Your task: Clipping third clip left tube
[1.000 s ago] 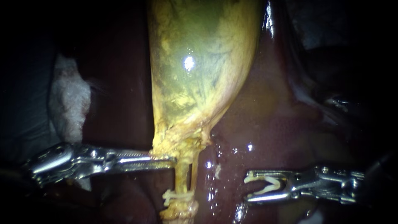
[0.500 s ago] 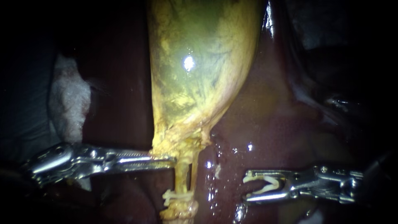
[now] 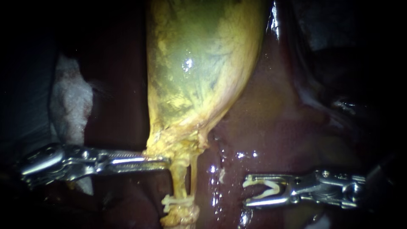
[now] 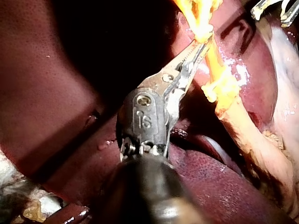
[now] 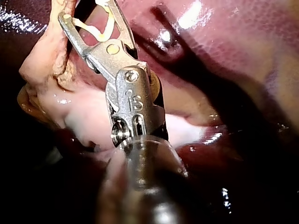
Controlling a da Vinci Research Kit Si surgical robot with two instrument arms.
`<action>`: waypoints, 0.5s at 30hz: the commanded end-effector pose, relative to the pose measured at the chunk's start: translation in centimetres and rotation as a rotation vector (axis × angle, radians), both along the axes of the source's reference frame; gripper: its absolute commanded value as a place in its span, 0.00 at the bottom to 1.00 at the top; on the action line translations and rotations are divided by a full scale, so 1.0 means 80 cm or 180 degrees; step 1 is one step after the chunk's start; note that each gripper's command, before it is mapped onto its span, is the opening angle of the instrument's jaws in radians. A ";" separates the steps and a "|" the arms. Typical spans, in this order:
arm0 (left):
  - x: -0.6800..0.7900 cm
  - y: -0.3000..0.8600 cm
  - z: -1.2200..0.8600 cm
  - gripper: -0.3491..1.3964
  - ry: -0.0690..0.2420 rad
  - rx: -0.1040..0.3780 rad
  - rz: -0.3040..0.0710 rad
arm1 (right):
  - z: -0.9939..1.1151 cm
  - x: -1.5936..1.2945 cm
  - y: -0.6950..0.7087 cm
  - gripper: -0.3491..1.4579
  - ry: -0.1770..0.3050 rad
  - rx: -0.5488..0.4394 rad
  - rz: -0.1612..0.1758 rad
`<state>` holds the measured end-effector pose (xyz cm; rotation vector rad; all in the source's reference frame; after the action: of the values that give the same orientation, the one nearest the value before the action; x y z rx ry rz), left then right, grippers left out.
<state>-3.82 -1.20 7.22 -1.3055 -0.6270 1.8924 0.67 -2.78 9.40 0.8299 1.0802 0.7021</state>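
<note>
The yellow-green gallbladder [image 3: 199,72] hangs down the middle of the endoscope view. Below its neck run two thin tubes, the left tube [image 3: 178,180] and the right tube [image 3: 193,174]. White clips [image 3: 176,200] cross the left tube low down, also seen as clips [image 4: 218,88] in the left wrist view. My left instrument [image 3: 163,161] is shut on the gallbladder neck tissue [image 4: 202,30]. My right instrument [image 3: 254,191] lies to the right of the tubes, apart from them. Its jaws stand wide and hold a white clip [image 3: 265,190], which is also visible as a clip [image 5: 100,25] in the right wrist view.
Dark red liver [image 3: 275,127] lies wet and glistening behind and around the gallbladder. A wad of white gauze [image 3: 70,106] sits at the left, above my left instrument's shaft. Pale tissue [image 5: 46,70] lies beside my right instrument's jaws.
My left instrument has drawn the gallbladder neck and the tubes a little to the left. My right instrument, with its clip, has moved slightly left toward the tubes.
</note>
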 end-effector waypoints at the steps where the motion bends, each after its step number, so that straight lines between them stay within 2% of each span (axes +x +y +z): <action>1: 0.0002 -0.0001 -0.0001 0.00 0.0003 -0.0001 -0.0006 | 0.0000 0.0001 0.0000 0.48 0.0004 0.0001 0.0003; 5: 0.0013 0.0001 -0.0002 0.00 0.0018 -0.0024 -0.0014 | -0.0001 0.0001 0.0000 0.48 0.0004 0.0002 0.0004; 8: 0.0024 0.0001 -0.0004 0.00 0.0105 -0.0007 -0.0021 | -0.0001 -0.0002 0.0002 0.48 0.0005 0.0005 0.0003; 15: 0.0040 0.0006 -0.0011 0.00 0.0151 0.0051 -0.0054 | -0.0003 -0.0004 0.0005 0.48 0.0005 0.0012 0.0004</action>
<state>-3.48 -1.15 7.12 -1.2467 -0.6050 1.8937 0.64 -2.74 9.38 0.8328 1.0832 0.7049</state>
